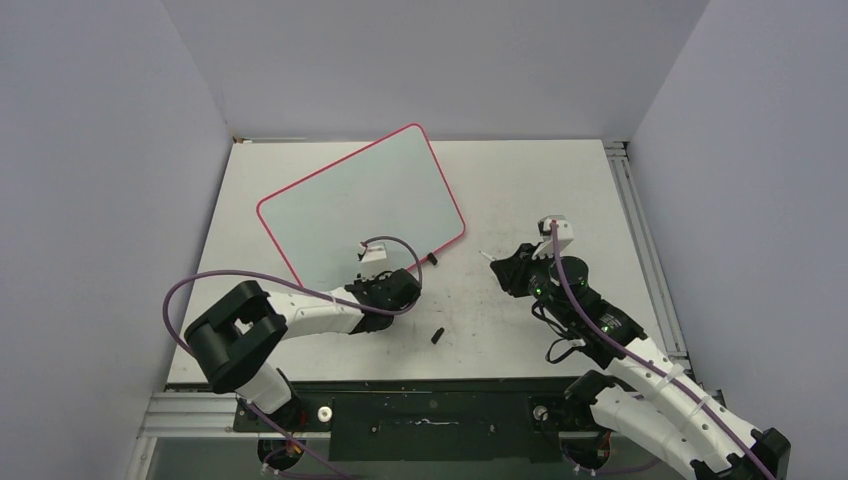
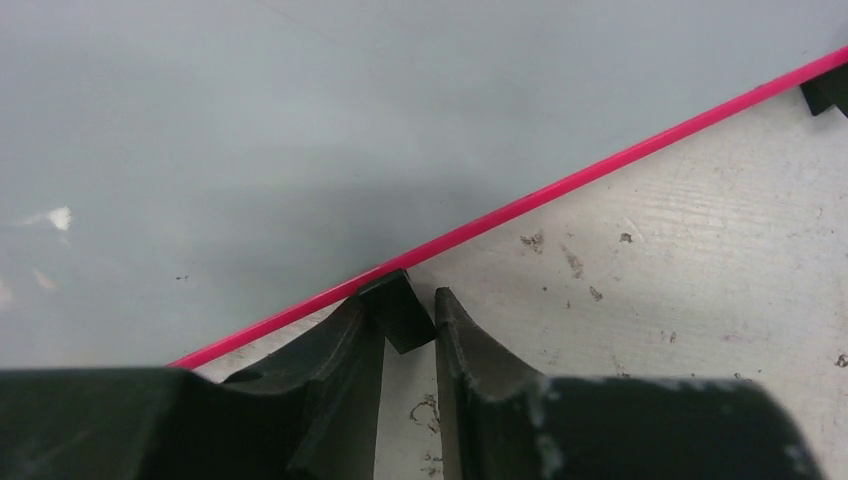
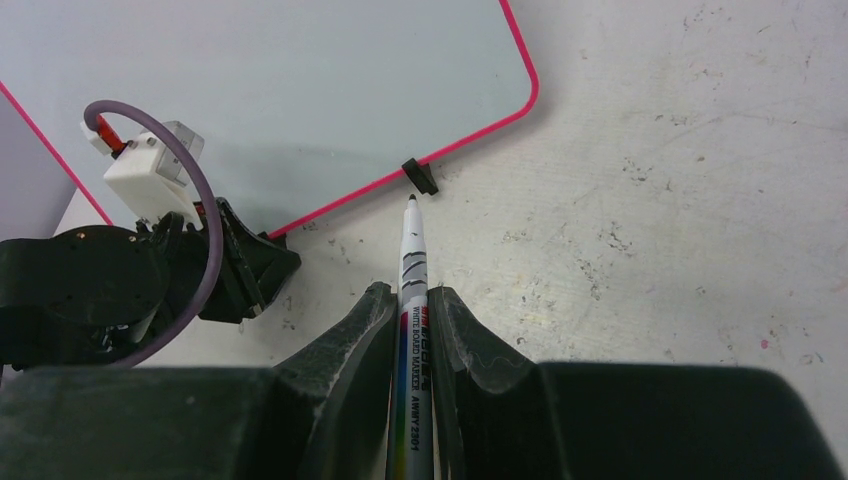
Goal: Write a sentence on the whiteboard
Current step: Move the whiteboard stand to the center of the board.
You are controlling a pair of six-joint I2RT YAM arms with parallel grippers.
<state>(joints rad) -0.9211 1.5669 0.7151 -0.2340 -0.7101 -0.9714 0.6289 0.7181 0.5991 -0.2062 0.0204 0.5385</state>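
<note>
**Board held at its foot, pen ready beside it**

On the left side of the table (image 1: pixel 520 190) lies the whiteboard (image 1: pixel 360 200), turned at an angle, with its far corner near the back wall. I see no words on it, so I judge that the sentence is not yet begun.

My left gripper (image 2: pixel 402 298) is at the near edge of the board, low on the table. Its jaws stand only a little apart, and a small black foot (image 2: pixel 405 325) of the board sits between the tips, against the pink rim. I cannot tell if the foot is really pinched or only enclosed.

To do this step well, I think this grip must be firm before the pen touches, otherwise the board can slide under the strokes.

A small black cap (image 1: pixel 438 334) lies on the table between my two arms.

My right gripper (image 3: pixel 408 300) is closed on a marker (image 3: pixel 411 250). The pen is uncapped and points forward out of the jaws. Its tip hangs just beside the second foot (image 3: pixel 420 177), near the right corner of the board, not on the white surface. I should bring it over the rim and press lightly.
</note>
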